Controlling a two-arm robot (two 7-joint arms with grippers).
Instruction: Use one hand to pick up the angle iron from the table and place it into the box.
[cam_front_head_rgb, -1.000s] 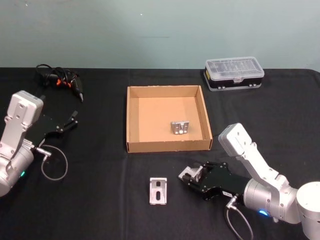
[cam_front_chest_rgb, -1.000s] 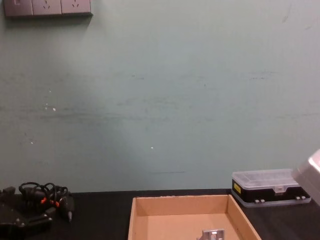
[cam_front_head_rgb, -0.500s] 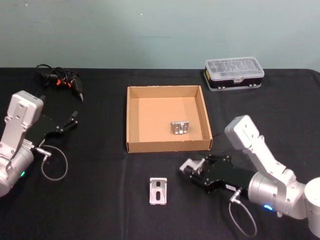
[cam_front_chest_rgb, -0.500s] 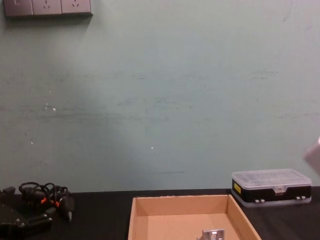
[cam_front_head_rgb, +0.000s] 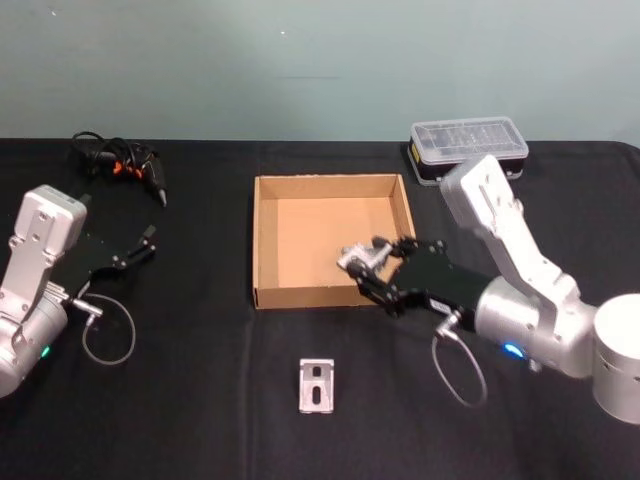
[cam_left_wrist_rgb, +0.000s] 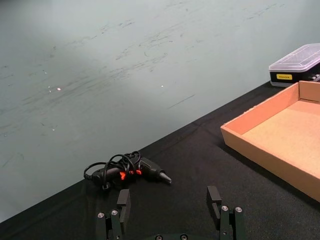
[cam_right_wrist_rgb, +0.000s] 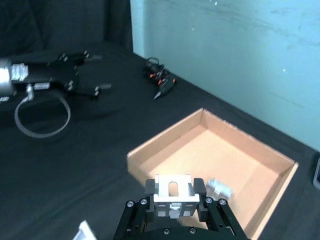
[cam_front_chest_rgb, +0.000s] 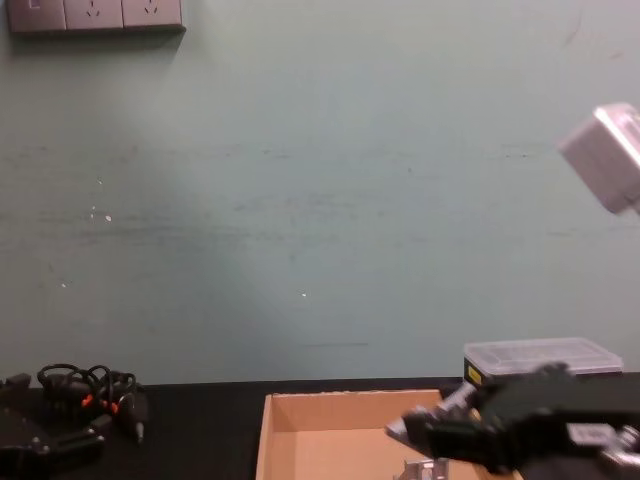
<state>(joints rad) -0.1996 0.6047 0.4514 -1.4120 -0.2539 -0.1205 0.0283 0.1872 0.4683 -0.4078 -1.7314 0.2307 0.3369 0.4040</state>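
At the left edge of the table (cam_front_head_rgb: 200, 380) the left gripper (cam_front_head_rgb: 143, 245) sits low on its silver-grey arm and points toward the middle. Its fingers (cam_left_wrist_rgb: 123, 204) are spread apart with nothing between them. Behind it, near the table's far edge, lies a bundle of black cables (cam_front_head_rgb: 115, 160) with orange bits.

Nearer the middle, a spare angle iron (cam_front_head_rgb: 317, 385) lies flat on the bare table, in front of the box and well apart from its near wall.

The box (cam_front_head_rgb: 258, 240) stands at the centre of the table, a shallow cardboard tray without a lid.

The right gripper (cam_front_head_rgb: 368, 265) reaches in from the right, across the box's near right corner. Its fingers are closed on an angle iron (cam_right_wrist_rgb: 172, 191), one finger on each side, so that the slotted face stands upright between them. The piece hangs over the near right part of the box; how high above the box floor cannot be told. Just beside it, on the floor of the box, lies another angle iron (cam_right_wrist_rgb: 220, 188).

Behind the right arm, near the far edge of the table, stands a black plastic case (cam_front_head_rgb: 468, 148) with a clear lid, apart from the box.
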